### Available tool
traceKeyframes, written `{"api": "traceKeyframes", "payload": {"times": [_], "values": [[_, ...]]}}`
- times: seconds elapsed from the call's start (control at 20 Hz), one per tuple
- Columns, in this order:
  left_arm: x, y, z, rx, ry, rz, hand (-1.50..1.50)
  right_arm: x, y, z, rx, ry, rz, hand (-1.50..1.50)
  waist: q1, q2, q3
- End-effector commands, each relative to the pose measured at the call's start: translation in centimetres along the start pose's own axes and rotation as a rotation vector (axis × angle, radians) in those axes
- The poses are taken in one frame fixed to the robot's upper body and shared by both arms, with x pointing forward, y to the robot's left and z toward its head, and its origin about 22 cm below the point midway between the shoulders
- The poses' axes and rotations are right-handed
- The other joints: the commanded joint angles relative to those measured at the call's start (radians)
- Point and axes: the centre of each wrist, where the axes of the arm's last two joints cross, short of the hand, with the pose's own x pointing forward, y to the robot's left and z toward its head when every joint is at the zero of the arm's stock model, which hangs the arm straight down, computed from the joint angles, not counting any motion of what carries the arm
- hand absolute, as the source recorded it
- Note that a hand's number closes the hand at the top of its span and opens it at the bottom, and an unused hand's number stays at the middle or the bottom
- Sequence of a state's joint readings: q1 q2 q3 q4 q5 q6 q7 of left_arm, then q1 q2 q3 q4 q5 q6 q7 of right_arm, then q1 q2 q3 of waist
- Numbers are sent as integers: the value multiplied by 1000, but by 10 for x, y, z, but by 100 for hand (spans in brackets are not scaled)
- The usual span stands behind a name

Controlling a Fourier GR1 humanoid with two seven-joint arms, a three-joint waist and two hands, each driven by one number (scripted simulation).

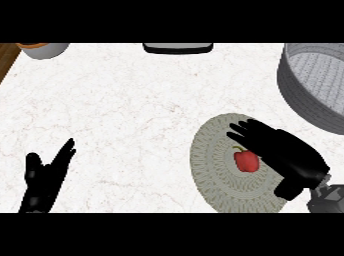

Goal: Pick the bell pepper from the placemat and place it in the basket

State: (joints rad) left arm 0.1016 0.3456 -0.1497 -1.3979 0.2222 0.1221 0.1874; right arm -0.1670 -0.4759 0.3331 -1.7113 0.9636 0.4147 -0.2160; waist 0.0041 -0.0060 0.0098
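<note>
Head view: the white marbled counter (131, 110) fills most of the frame, with a strip of brown wood showing at its upper left corner. A round, woven grey placemat (212, 185) lies at the lower right. On it, a little right of its middle, sits the red bell pepper (246, 161). The pepper's long axis runs roughly up and down the view, and its small green stem points toward the far side of the counter, tilted slightly left.

The right hand (289, 155) comes in from the lower right corner and lies over the placemat's right part, just beside the pepper. Its fingers are stretched out toward the upper left, extending past the pepper's stem end; they are not curled round the pepper, so the hand is released and holds nothing. Whether its palm edge touches the pepper cannot be told.

The grey basket (308, 100) stands at the upper right, partly cut by the frame edge, well apart from the pepper.

The left hand (46, 177) rests at the lower left, fingers up and relaxed, holding nothing.

Along the far edge, a grey bowl (43, 49) with an orange rim shows at the upper left, and a dark, flat object (178, 48) sits near the top centre.
</note>
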Motion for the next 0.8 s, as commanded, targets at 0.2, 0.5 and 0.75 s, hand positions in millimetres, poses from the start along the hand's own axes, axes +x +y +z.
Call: {"api": "traceKeyframes", "payload": {"times": [0.2, 0.5, 0.75], "values": [[-19, 3, 1, -10, 84, 18, 0, 2, 15, -24, 39, 25, 40, -150, 2, 7, -10], [-14, 6, 7, -15, 71, 17, 0, -2, 31, -31, 97, 73, 74, -150, 1, 6, -10], [-2, -13, -2, -10, 71, 4, 0, -11, 46, -35, 109, 83, 58, -150, -1, 7, -10]]}}
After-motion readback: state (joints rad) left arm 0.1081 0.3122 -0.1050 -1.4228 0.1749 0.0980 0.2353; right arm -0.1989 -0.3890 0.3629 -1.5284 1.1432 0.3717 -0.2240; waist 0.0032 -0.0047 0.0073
